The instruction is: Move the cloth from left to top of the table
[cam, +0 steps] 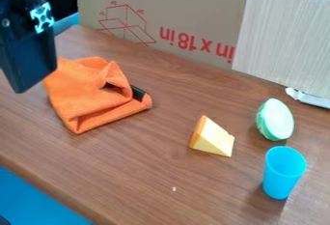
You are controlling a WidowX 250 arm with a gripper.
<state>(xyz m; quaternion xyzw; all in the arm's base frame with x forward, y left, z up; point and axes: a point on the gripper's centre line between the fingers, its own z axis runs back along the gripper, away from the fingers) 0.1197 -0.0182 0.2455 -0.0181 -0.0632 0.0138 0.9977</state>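
Observation:
The black gripper [27,50] hangs at the upper left, overlapping the left side of the orange cloth [87,93] in the view; whether they touch, I cannot tell. The cloth lies crumpled and folded on the left part of the brown wooden table [174,189], with a raised fold near its middle. A small black piece shows at its right edge, and a dark spot sits under the fold.
A yellow cheese wedge [213,137] lies right of the middle. Farther right are a green-and-white rounded piece [276,119] and an upright blue cup [282,172]. Cardboard [174,7] with a pale panel [283,38] borders the back, near a white-handled item [308,97].

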